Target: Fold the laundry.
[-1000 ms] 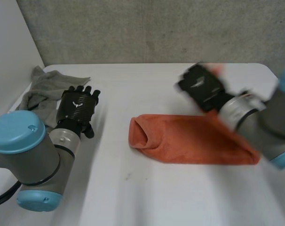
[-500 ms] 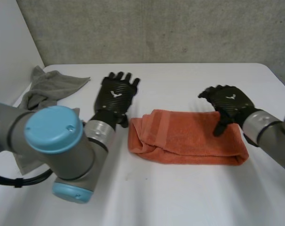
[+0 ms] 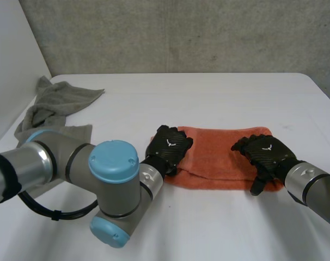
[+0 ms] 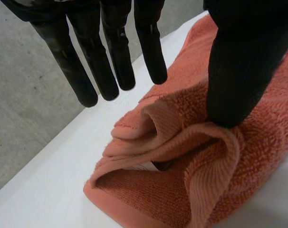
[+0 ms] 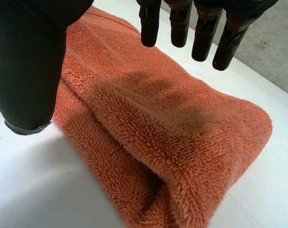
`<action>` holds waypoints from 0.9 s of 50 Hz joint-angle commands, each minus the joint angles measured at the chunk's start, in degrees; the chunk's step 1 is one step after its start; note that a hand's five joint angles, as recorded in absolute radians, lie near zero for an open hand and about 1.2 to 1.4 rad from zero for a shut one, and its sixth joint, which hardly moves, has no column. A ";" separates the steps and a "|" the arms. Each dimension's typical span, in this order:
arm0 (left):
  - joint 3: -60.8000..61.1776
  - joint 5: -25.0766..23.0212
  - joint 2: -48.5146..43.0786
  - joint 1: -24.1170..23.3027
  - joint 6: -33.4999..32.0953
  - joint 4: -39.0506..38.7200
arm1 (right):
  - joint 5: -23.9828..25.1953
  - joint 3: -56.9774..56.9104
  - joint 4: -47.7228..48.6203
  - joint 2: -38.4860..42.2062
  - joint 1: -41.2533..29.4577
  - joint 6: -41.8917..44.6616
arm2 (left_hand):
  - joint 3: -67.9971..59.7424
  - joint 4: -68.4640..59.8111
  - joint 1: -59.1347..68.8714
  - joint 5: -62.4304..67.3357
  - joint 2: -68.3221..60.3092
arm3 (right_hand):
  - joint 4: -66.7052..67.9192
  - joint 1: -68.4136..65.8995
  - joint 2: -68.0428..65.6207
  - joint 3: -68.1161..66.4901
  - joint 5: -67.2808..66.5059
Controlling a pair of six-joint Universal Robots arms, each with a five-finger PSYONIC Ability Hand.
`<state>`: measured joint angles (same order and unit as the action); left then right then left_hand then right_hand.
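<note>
A folded orange terry-cloth towel (image 3: 219, 157) lies flat on the white table (image 3: 208, 98), a little to the robot's right of the middle, its long side running from left to right. Both black hands are on it, one at each short end.

The left hand (image 3: 169, 148) rests on the towel's left end, where the layers are folded over and bunched into a loose, open loop. In the left wrist view its fingers (image 4: 108, 61) are straight and spread, held just above the cloth and past its far edge, while the thumb (image 4: 239, 66) presses its tip down on the top of the rolled fold. Nothing is pinched between thumb and fingers; the hand is released. The left arm's grey joint with the light-blue cap (image 3: 115, 159) sits close in front of the towel's left end.

The right hand (image 3: 266, 152) lies over the towel's right end. In the right wrist view its fingers (image 5: 179, 23) are also straight, hanging above the towel's upper face, and the thumb (image 5: 25, 66) stands beside the near long edge of the cloth, over the bare table. It grasps nothing and is relaxed. The towel's end at that hand is a rounded, closed fold.

A crumpled grey cloth (image 3: 59, 100) lies at the far left corner of the table, well apart from the orange towel and from both hands. A rough grey concrete wall (image 3: 181, 32) stands behind the table
</note>
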<state>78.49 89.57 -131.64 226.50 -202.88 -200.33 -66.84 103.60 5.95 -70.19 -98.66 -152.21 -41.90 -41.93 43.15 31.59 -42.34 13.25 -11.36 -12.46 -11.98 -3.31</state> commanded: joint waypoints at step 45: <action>9.58 22.14 6.31 -5.72 -11.31 1.17 | -6.81 2.48 4.07 -0.03 0.14 2.88 | -38.10 -38.07 36.85 38.41 -37.66 | 9.78 -11.67 -10.57 -11.04 -9.72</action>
<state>87.08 111.39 -125.06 221.08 -214.10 -199.61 -71.34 105.53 8.38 -70.17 -98.52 -150.24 -68.11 -68.56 62.24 56.36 -67.98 15.99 -13.18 -15.72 -16.20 -6.01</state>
